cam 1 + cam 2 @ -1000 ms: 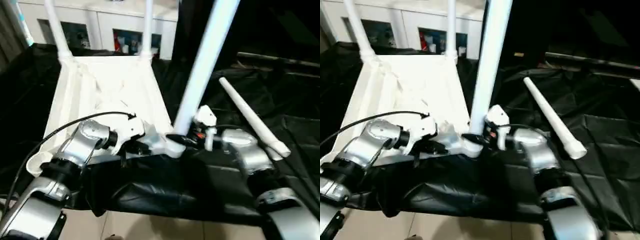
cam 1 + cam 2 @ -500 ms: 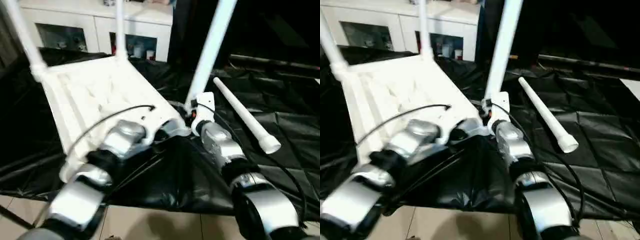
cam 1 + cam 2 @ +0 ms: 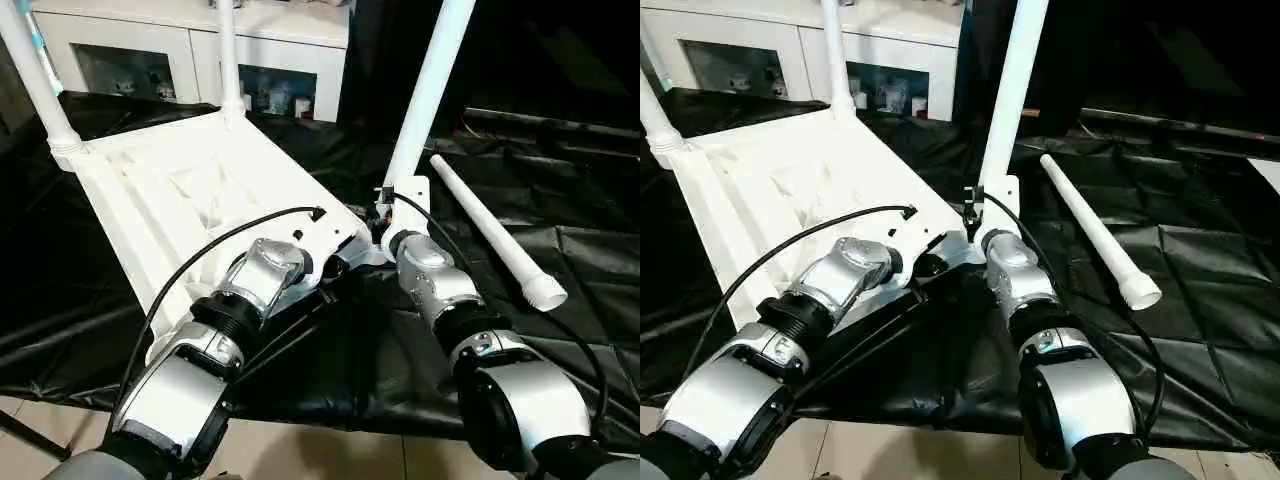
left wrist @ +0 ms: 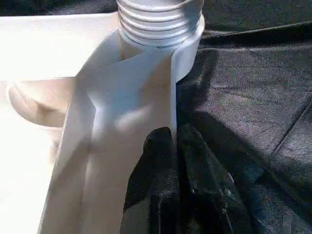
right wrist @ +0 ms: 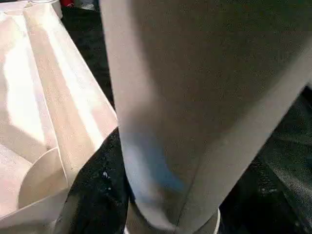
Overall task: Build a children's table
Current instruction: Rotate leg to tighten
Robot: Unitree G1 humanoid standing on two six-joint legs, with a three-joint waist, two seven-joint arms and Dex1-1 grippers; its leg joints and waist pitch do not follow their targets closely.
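Note:
The children's table top [image 3: 200, 190] lies upside down on a black cloth, ribbed side up. Two white legs [image 3: 35, 80] [image 3: 228, 55] stand in its far corner sockets. A third leg [image 3: 430, 90] rises from the near right corner socket [image 4: 156, 53], leaning a little to the right. My right gripper [image 3: 384, 220] is shut on that leg just above the socket, and the leg [image 5: 195, 97] looms close in the right wrist view. My left gripper [image 4: 175, 146] is shut on the table top's rim [image 4: 126, 117] beside the same socket. A fourth leg [image 3: 495, 235] lies loose on the cloth to the right.
The black cloth [image 3: 580, 250] covers the work surface, and its front edge drops to a tiled floor [image 3: 300, 455]. A white glass-door cabinet [image 3: 190, 55] stands behind the table top. A black cable [image 3: 200, 270] arcs over my left forearm.
The table top has shifted and turned. Both grippers stay at the near right corner with the same holds.

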